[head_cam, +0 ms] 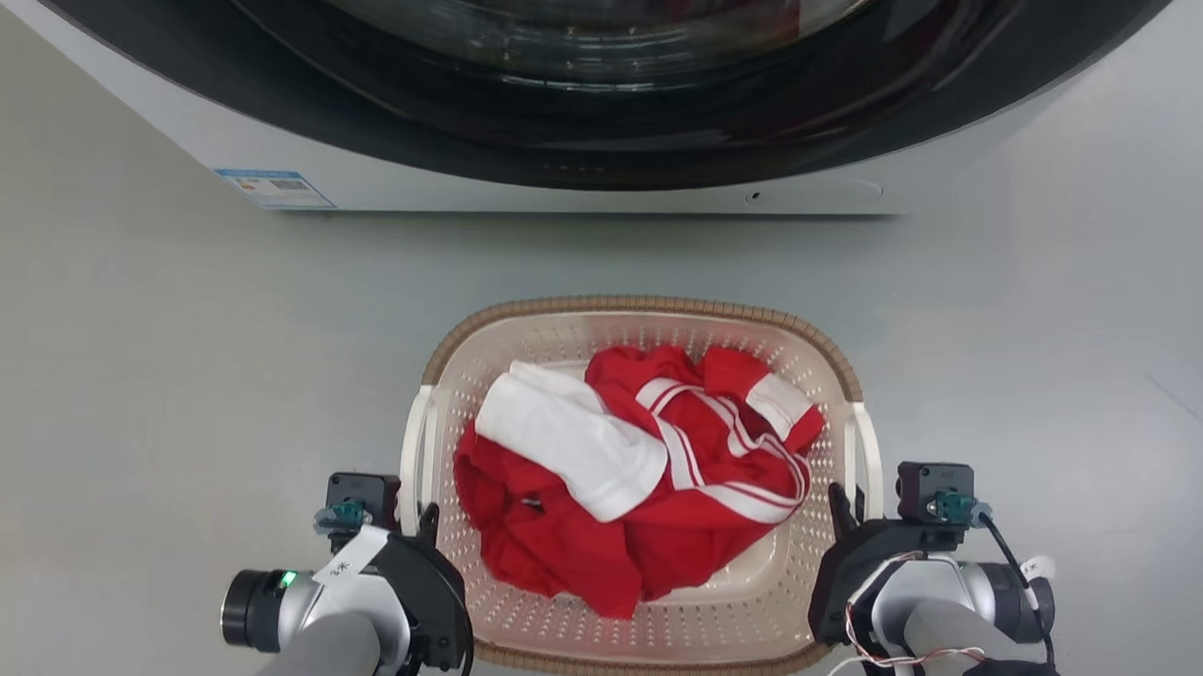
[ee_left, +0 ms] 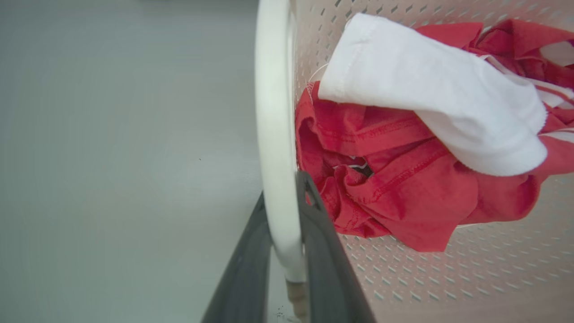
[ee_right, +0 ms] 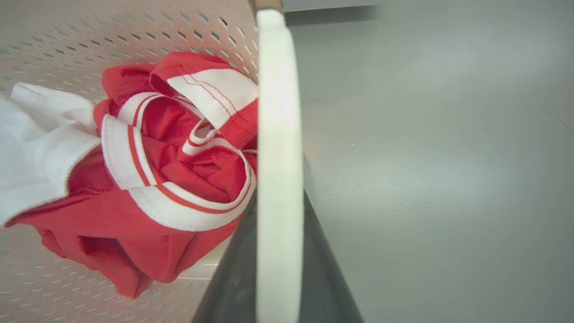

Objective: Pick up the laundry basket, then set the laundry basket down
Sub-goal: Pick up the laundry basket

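Basket (head_cam: 653,306) is in front of washer (head_cam: 567,192), over grey floor (head_cam: 160,363), between both hands. Can't tell if it is resting or lifted. Inside are red clothes (head_cam: 554,551) with a white garment (head_cam: 568,442) on top. Left hand (ee_left: 283,190) is closed on basket's left handle (head_cam: 412,451), one dark finger (ee_left: 323,251) on each side of the white bar. Right hand (ee_right: 279,188) grips right handle (head_cam: 869,457) the same way.
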Motion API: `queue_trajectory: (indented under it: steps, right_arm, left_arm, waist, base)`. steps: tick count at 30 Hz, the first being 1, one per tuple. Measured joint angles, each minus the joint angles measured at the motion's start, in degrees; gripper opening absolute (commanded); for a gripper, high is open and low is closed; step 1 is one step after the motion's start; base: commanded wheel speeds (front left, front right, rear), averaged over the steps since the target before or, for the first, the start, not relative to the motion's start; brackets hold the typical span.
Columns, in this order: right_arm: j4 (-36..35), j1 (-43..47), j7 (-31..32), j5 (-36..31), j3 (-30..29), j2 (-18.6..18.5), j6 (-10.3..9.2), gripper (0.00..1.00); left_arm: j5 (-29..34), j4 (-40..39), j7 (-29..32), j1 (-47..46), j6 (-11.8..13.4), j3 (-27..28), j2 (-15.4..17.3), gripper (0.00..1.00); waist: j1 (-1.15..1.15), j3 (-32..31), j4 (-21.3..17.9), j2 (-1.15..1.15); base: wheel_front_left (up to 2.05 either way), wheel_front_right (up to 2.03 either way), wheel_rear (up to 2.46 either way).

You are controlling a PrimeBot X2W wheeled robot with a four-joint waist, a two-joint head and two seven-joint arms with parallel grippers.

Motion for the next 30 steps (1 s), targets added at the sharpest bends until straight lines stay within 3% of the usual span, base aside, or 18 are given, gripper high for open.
queue_trajectory:
  steps: [30]
  right_arm:
    - [-2.4,15.7,13.6,13.8,14.8,-0.2,-1.51,0.00]
  left_arm:
    - [-5.1,3.6,9.8,16.1,-1.9,-4.6,0.5,0.00]
  waist:
    - [0.00,-24.6,-2.7,0.00]
  base:
    - [0.00,0.00,0.00]
